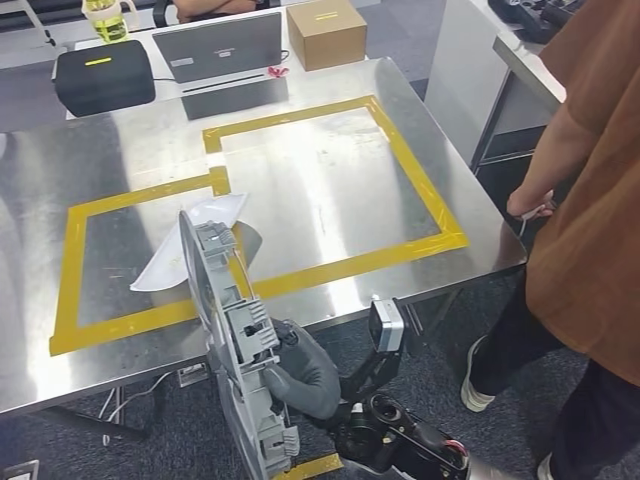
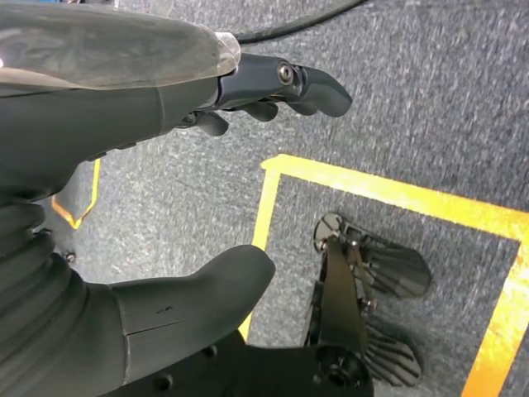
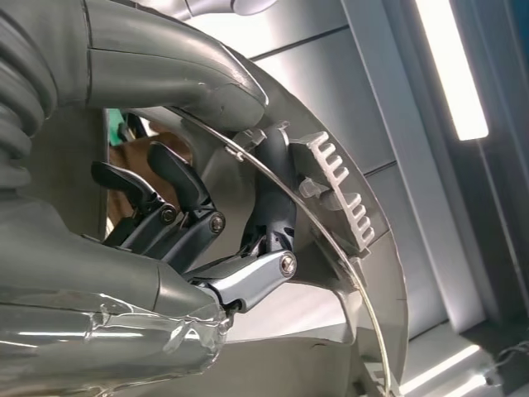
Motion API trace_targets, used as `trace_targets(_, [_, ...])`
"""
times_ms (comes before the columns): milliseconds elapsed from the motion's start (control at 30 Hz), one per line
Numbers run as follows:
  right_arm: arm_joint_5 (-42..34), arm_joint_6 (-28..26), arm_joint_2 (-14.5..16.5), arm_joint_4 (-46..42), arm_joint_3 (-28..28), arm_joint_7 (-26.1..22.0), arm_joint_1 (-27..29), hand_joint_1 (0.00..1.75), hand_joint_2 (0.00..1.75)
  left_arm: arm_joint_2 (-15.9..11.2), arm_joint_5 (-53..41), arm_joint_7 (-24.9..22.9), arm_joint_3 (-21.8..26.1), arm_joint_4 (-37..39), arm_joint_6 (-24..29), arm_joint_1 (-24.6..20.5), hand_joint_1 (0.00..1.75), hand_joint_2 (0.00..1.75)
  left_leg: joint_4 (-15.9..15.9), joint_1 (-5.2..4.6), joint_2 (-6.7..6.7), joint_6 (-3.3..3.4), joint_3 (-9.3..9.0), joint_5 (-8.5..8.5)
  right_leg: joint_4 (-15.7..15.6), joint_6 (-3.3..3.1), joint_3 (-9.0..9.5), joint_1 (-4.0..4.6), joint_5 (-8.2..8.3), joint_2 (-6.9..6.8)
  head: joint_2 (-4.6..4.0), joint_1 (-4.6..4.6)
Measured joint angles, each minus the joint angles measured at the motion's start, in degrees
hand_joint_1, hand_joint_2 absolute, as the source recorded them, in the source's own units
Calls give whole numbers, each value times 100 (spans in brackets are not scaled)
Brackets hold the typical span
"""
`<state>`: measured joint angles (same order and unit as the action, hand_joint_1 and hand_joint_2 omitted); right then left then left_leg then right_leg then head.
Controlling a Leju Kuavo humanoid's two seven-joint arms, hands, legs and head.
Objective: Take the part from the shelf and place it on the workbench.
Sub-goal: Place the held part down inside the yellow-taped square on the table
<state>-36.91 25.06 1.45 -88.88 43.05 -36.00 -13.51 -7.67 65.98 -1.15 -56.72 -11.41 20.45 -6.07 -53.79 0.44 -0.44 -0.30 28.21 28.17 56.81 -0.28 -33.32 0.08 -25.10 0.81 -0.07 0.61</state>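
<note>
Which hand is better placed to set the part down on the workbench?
The right hand: it already grips the grey part at the workbench edge. The left hand hangs empty over the floor.

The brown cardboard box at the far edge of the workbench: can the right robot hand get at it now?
Probably not. The right robot hand is gripping the grey part at the near edge; the cardboard box lies at the far edge of the workbench.
</note>
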Motion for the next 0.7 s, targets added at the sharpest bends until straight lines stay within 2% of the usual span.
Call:
trace_targets(167, [-68, -15, -1, -125, -192, -290, -390, 175, 175, -8, -22, 40, -5, 0, -22, 2, 0, 175, 28, 0, 1, -28, -2, -17, -1, -15, 0, 3, 3, -3, 0, -66])
trace_targets(333, [-55, -48, -1, -235, -396, -369, -711, 175, 175, -4, -7, 5, -31, 0, -5, 3, 0, 175, 33, -2, 2, -65, 1, -36, 0, -34, 2, 3, 20, -4, 0, -71])
trace_targets(500, [-40, -168, -1, -309, -559, -352, -1070, 175, 175, -1, -23, -28, -92, 0, 3, 3, 0, 175, 30, -11, 2, -72, -3, -41, -4, -33, 4, -6, 32, -7, 0, -65])
trace_targets(700, [453, -888, -1, -224, -650, -24, -1509, 175, 175, 0, 13, -19, -130, 1, 3, 1, 0, 175, 29, -15, 0, -72, 0, -41, -18, -25, 8, -11, 37, -9, 0, -62])
